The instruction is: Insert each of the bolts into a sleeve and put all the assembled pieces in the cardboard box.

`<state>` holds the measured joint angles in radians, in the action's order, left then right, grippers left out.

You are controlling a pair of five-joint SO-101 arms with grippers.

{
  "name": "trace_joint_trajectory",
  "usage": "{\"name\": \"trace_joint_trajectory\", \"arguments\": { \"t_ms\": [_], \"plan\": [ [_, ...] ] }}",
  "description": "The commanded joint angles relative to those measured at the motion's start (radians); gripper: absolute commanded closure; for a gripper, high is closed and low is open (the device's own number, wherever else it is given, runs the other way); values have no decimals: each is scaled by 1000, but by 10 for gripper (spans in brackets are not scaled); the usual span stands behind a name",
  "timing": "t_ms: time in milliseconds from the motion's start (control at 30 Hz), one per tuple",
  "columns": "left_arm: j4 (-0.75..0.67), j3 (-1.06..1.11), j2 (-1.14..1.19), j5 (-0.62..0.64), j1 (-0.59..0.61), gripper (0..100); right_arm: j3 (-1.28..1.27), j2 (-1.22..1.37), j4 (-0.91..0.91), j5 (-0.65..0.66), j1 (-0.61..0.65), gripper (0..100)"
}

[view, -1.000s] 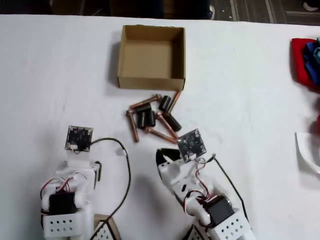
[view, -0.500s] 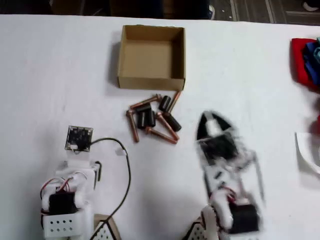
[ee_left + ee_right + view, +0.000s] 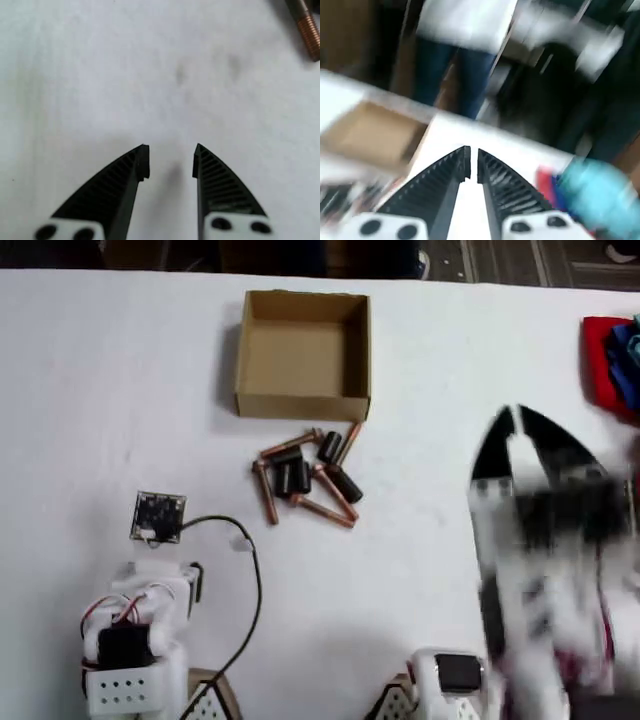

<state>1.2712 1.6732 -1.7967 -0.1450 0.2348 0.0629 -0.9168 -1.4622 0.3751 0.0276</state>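
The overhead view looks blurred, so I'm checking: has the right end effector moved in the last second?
Yes. The right end effector swung away from the bolts, toward the red cloth.

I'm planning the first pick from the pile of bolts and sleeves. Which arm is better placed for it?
Probably left. The left gripper sits open, low over the white table, with a copper-coloured threaded bolt close by. The right gripper is lifted, aimed past the table's far edge.

The right tool has swung rightward, away from the bolts
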Motion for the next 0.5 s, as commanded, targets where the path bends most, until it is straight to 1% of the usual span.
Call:
{"name": "trace_joint_trajectory", "arguments": {
  "t_ms": [0,67,167,200,233,333,467],
  "plan": [
    [3,22,-2,0,-5,834,192,355,-237,-72,64,961],
    [3,22,-2,0,-5,834,222,484,-271,-91,125,901],
    [3,22,-2,0,-5,834,209,664,-278,-129,225,767],
    [3,22,-2,0,-5,834,203,720,-277,-133,259,739],
    [3,22,-2,0,-5,834,196,774,-274,-137,292,732],
    [3,22,-2,0,-5,834,192,932,-232,-143,369,758],
    [3,22,-2,0,-5,834,195,1133,-91,-137,372,775]
  ]
}}
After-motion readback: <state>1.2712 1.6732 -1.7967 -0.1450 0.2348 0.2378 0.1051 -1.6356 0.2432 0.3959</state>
